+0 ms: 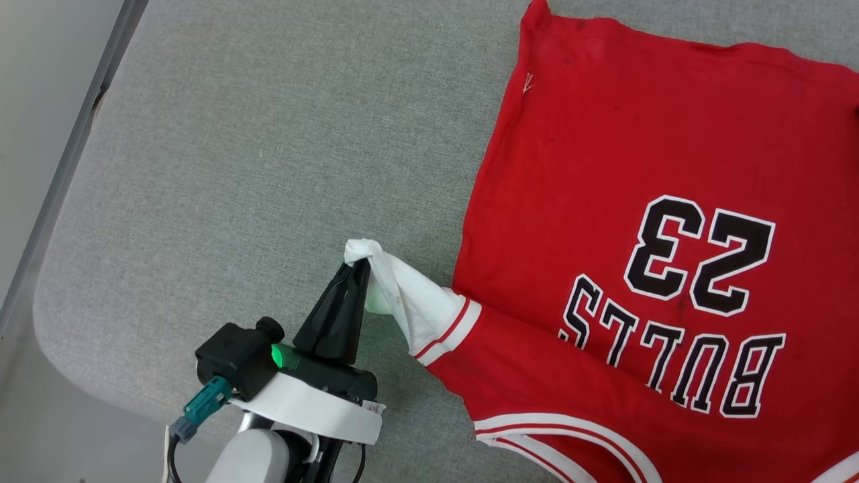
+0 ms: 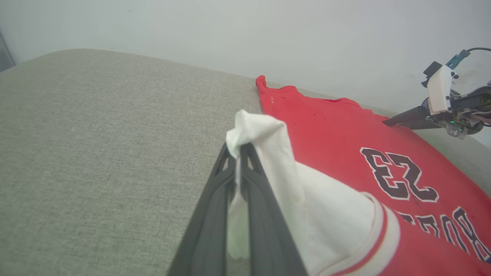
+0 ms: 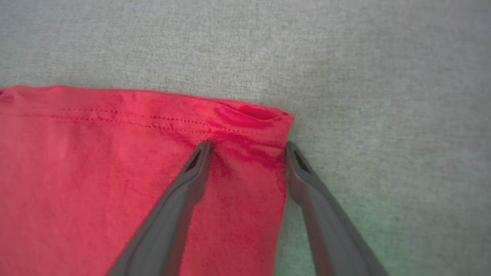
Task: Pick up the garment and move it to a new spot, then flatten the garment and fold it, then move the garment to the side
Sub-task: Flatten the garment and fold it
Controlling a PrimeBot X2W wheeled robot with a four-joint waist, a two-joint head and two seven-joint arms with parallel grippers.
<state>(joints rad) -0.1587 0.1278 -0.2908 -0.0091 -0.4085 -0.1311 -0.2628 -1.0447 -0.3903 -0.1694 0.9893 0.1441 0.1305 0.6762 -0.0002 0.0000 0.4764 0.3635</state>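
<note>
The garment (image 1: 617,174), a red jersey with dark white-outlined "BULLS 23" lettering, lies spread on the grey surface at the right of the head view. My left gripper (image 1: 359,265) is shut on the tip of its white sleeve (image 1: 416,302), which is drawn out to the left and lifted slightly. The left wrist view shows the pinched white cloth (image 2: 264,153) between the two dark fingers. My right gripper (image 3: 247,147) is open at the garment's hem corner (image 3: 264,126), one finger on the red fabric, the other at the cloth's edge on the grey surface. The left wrist view also catches the right gripper (image 2: 387,122).
The grey padded surface (image 1: 235,168) stretches left of the garment, with a rounded front-left corner (image 1: 54,315). A pale floor and a grey strip run beyond its left edge (image 1: 40,134). A white wall (image 2: 230,30) stands behind the surface.
</note>
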